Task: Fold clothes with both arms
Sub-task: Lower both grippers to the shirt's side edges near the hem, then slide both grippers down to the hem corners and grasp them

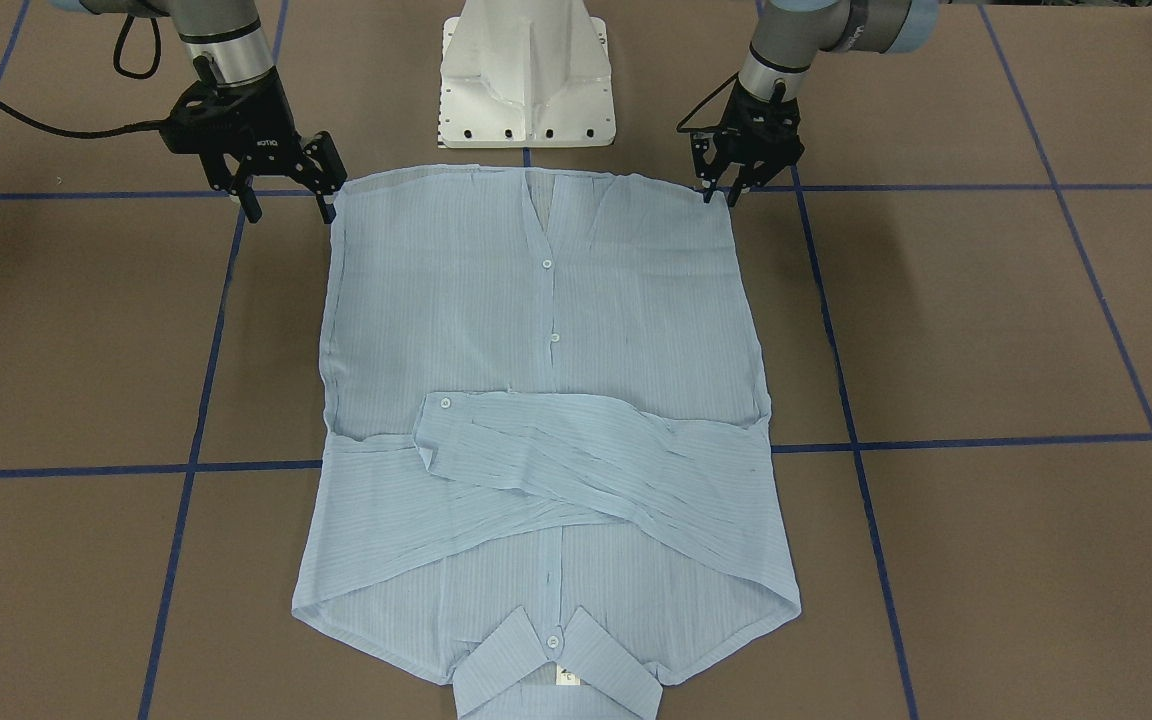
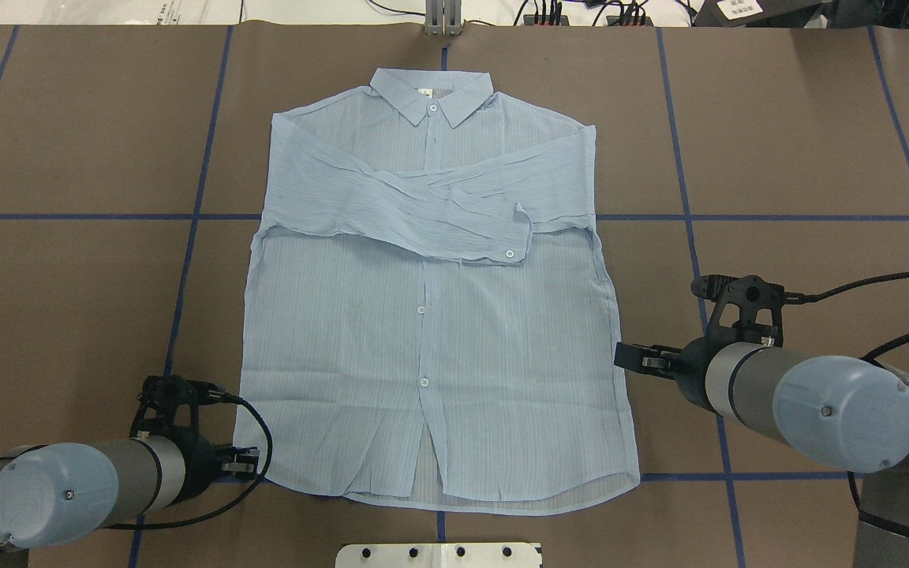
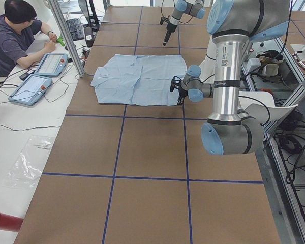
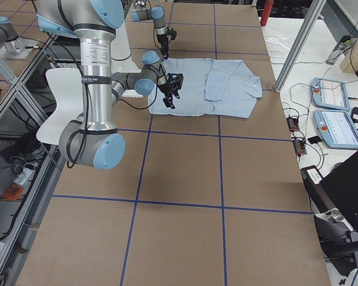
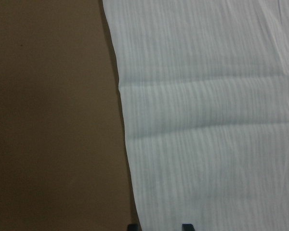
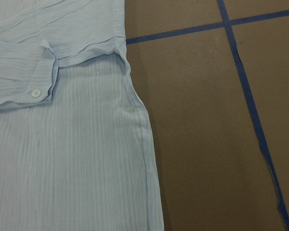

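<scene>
The light-blue striped shirt [image 1: 546,330] [image 2: 423,331] lies flat and buttoned, front up. Its collar points away from the robot, its hem lies near the base, and both sleeves [image 2: 423,205] are crossed over the chest. My left gripper [image 1: 722,197] [image 2: 245,465] is open, low at the shirt's hem corner. In the left wrist view its fingertips [image 5: 185,226] straddle the shirt's side edge [image 5: 127,159]. My right gripper [image 1: 288,212] [image 2: 620,355] hangs wide open just beside the opposite side edge, holding nothing. The right wrist view shows that edge [image 6: 144,144] and a sleeve cuff [image 6: 36,91].
The white pedestal base [image 1: 526,80] stands just behind the hem. Blue tape lines [image 1: 986,442] cross the brown table cover. A person [image 3: 15,35] sits at a side bench with tablets [image 3: 40,76] beyond the collar end.
</scene>
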Motion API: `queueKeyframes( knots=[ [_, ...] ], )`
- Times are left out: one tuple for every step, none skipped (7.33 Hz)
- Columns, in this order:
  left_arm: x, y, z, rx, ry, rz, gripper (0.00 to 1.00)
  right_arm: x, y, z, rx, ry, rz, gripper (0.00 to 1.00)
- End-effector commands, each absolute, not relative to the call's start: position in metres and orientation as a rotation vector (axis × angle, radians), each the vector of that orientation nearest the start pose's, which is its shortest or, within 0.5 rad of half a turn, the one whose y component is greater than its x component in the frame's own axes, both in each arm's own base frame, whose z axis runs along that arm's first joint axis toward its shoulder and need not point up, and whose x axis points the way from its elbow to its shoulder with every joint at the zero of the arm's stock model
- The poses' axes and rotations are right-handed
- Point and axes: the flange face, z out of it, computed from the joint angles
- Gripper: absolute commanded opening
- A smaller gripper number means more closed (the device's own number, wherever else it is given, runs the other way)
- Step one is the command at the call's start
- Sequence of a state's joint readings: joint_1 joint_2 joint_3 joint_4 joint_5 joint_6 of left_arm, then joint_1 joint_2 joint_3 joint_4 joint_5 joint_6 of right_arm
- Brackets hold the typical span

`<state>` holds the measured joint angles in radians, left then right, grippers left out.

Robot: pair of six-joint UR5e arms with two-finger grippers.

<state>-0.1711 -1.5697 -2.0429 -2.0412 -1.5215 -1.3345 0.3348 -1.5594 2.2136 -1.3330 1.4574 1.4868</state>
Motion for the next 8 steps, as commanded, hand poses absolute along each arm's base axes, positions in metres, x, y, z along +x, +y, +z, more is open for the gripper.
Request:
queueKeyframes(
  knots=[
    [0.46, -0.22, 0.389, 0.235, 0.91, 0.037, 0.42, -0.384, -0.285, 0.334, 0.288, -0.852, 0.282, 1.0],
    [0.46, -0.219, 0.388, 0.234, 0.91, 0.038, 0.41, -0.384, -0.284, 0.334, 0.287, -0.853, 0.281, 1.0],
    [0.46, -0.22, 0.389, 0.234, 0.908, 0.037, 0.3, -0.384, -0.284, 0.334, 0.288, -0.852, 0.281, 1.0],
    [0.459, -0.22, 0.39, 0.234, 0.909, 0.035, 0.15, -0.385, -0.283, 0.334, 0.293, -0.851, 0.281, 1.0],
    [0.459, -0.22, 0.39, 0.235, 0.908, 0.034, 0.0, -0.387, -0.281, 0.334, 0.292, -0.85, 0.275, 1.0],
    [0.458, -0.221, 0.387, 0.244, 0.911, 0.03, 0.0, -0.387, -0.281, 0.334, 0.291, -0.851, 0.279, 1.0],
    [0.457, -0.221, 0.384, 0.25, 0.918, 0.028, 0.0, -0.388, -0.278, 0.335, 0.295, -0.85, 0.287, 1.0],
    [0.458, -0.221, 0.379, 0.252, 0.928, 0.027, 0.0, -0.388, -0.271, 0.346, 0.304, -0.824, 0.283, 1.0]
  ],
)
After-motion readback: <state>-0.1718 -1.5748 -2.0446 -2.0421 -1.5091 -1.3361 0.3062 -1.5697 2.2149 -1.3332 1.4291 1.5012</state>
